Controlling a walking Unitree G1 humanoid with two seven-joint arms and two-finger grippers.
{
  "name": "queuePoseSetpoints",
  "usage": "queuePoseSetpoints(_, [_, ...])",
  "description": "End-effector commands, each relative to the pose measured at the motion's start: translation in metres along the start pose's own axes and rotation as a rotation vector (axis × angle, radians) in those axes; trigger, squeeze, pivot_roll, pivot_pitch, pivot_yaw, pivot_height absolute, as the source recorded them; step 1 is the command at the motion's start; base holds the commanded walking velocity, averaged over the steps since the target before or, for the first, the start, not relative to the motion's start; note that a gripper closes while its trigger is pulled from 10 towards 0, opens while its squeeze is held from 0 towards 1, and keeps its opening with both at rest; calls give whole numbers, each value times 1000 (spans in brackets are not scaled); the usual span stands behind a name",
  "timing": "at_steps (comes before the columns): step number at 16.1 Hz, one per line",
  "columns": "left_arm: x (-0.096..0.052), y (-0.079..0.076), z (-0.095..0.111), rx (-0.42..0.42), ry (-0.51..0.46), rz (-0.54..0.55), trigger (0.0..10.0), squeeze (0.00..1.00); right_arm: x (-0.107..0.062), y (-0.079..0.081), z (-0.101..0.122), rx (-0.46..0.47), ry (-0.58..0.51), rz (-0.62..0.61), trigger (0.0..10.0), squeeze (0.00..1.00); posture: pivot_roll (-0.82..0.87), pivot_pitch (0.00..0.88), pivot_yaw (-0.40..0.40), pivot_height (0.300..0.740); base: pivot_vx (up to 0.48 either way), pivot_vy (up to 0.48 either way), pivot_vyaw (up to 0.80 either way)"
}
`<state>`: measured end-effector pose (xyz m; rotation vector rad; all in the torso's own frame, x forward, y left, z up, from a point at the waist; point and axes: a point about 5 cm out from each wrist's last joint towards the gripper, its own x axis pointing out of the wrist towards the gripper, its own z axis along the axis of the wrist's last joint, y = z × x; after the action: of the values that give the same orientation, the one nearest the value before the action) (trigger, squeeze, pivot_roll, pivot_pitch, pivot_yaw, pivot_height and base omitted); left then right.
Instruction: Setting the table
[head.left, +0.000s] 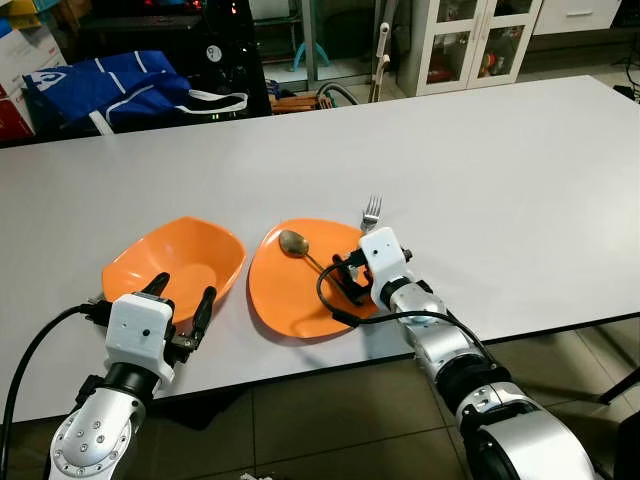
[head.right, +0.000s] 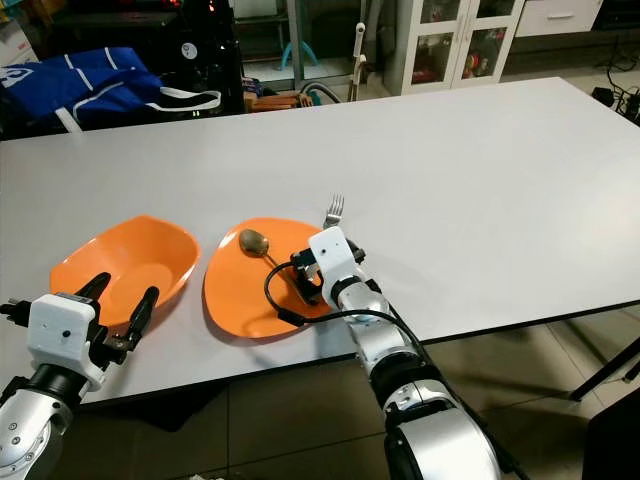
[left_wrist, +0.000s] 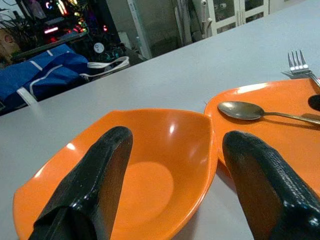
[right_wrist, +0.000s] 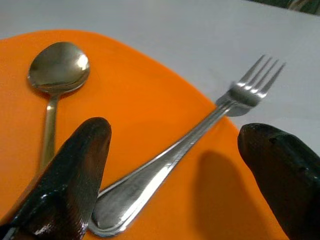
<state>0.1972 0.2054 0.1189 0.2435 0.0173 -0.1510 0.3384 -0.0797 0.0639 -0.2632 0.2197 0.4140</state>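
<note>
A: Right gripper (right_wrist: 175, 175) — where, and in what state?

B: Low over the near right part of the plate (head.left: 285, 300), fingers spread wide, holding nothing. The fork (right_wrist: 200, 150) lies between them: handle end on the plate just ahead of the fingers, tines out past the rim on the table (head.left: 500, 170).

A: Spoon?

B: The spoon (head.left: 300, 249) is also on the plate, bowl toward the far left part, handle running back toward the gripper (its near end passes behind the left-hand finger in the wrist view, so contact cannot be told). Spoon and fork handles converge near the gripper.

A: Left gripper?

B: Left gripper (head.left: 183, 300) at the near table edge, fingers parted, empty, pointing at the bowl (head.left: 185, 255). The fingertips stand at the bowl's near rim; touching or just short, cannot tell.

A: Bowl and plate?

B: Side by side, both orange, bowl on the robot's left, rims just beside each other. Blue bag (head.left: 110, 90) beyond the far edge, white cabinet (head.left: 470, 40) behind.
</note>
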Motion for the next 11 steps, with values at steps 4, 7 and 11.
queuePoseSetpoints(4, [2,1,7,4,-9,5,10000,0,-2,4,-12,-6,88,47,10000,0,-27,0,85,740,0,0,0])
queuePoseSetpoints(7, [4,0,12,7,-17,1,10000,0,-2,5,-10,-17,68,49,10000,0,-33,0,86,740,0,0,0])
queuePoseSetpoints(11, [5,-1,14,9,-21,-2,10000,0,-1,7,-8,-22,71,45,10000,0,-33,0,86,740,0,0,0])
